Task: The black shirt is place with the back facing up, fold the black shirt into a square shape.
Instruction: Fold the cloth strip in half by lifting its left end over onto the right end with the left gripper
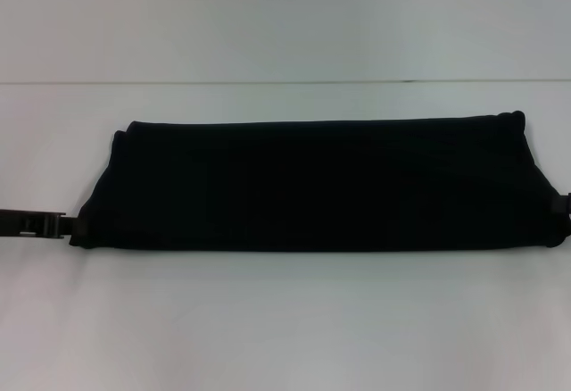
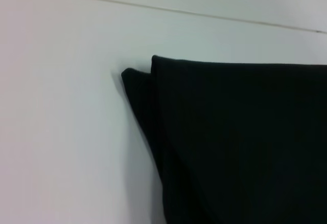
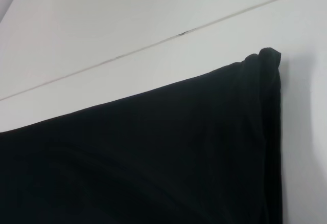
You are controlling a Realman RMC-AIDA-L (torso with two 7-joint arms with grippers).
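Note:
The black shirt [image 1: 312, 186] lies on the white table [image 1: 285, 320], folded into a long flat band that runs from left to right. No lettering shows. My left gripper [image 1: 70, 226] is at table height and touches the band's near left corner. My right gripper [image 1: 565, 203] shows only as a dark tip at the band's near right corner, at the frame's edge. The left wrist view shows the shirt's layered left end [image 2: 153, 111]. The right wrist view shows its bunched far right corner [image 3: 265, 60].
A thin seam [image 1: 285, 81] runs across the table beyond the shirt. It also shows in the left wrist view [image 2: 153, 6] and in the right wrist view [image 3: 153, 45]. White table surface lies in front of and behind the shirt.

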